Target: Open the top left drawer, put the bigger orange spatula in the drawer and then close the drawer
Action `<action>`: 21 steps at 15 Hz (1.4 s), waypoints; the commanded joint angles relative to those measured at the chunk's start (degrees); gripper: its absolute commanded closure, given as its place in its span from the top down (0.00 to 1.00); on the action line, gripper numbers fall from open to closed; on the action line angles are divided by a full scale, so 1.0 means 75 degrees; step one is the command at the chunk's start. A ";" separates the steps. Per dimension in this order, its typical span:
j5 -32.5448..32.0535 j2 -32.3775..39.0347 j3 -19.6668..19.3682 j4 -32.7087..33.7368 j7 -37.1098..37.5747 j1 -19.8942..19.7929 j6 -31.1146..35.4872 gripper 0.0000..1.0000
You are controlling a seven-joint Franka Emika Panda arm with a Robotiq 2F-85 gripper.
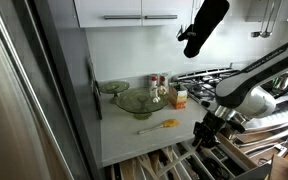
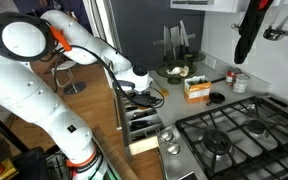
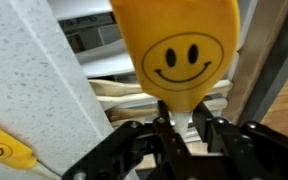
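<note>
**Big spatula held over the open drawer**

I see the bigger orange spatula (image 3: 179, 50) close up in my wrist view. Its head is wide, round and bright orange, with a black smiley face on it. My gripper (image 3: 181, 125) pinches it just below the head, and the head points away from the fingers. In an exterior view the top left drawer (image 2: 142, 128) stands pulled out toward the near side. It has dividers inside. The spatula hangs above it.

Hand (image 1: 206, 132) low over the open top left drawer (image 1: 154, 163)
</note>
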 commanded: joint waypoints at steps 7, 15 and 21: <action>0.1484 0.0669 -0.0255 0.0040 -0.0762 -0.0087 -0.0204 0.08; 0.1646 0.0769 -0.0275 0.0029 -0.0838 -0.0117 0.0039 0.77; 0.0694 0.0388 0.0210 -0.0192 0.0201 -0.0084 0.1023 1.00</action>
